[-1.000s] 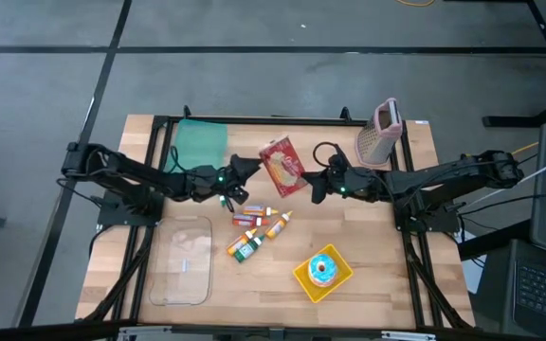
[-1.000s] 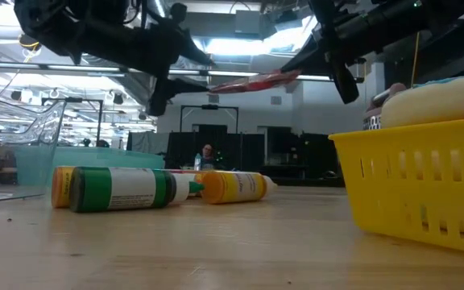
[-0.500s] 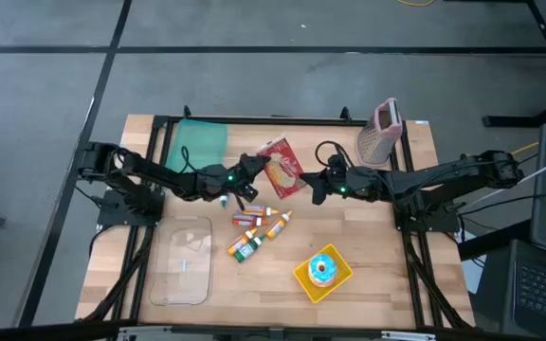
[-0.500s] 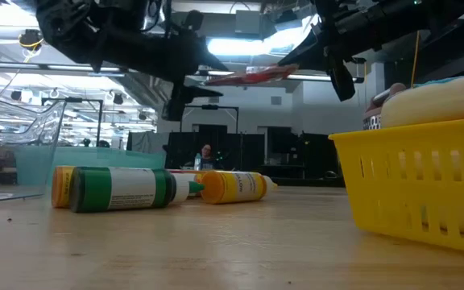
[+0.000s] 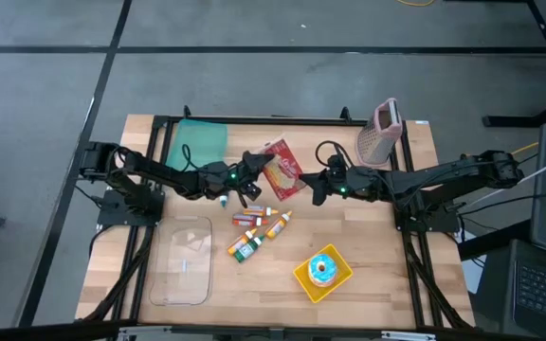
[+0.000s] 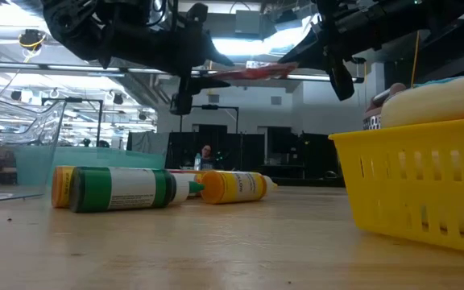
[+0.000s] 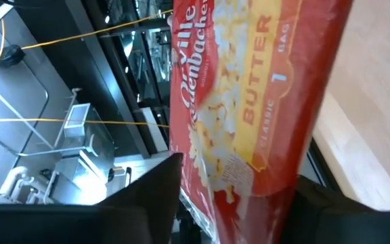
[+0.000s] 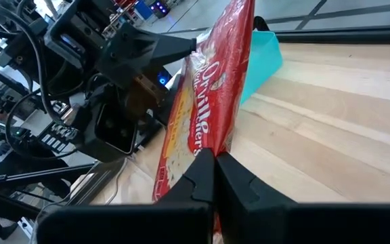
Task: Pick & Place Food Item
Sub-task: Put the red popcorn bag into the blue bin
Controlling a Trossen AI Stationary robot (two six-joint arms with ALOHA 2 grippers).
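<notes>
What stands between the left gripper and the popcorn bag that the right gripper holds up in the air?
Nothing visible does. The left gripper already has its fingers on either side of the popcorn bag, while the right gripper pinches the opposite edge.

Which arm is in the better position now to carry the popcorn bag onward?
Probably the left. Its pincer has both fingers around the popcorn bag, closing on its end, while the right pincer only pinches the opposite edge in mid-air.

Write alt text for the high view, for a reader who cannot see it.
Seen from above, two dark arms meet over a wooden table, holding a red popcorn bag up between them: the right gripper is shut on one edge, the left gripper straddles the other. Below lie small bottles and a yellow basket.
</notes>
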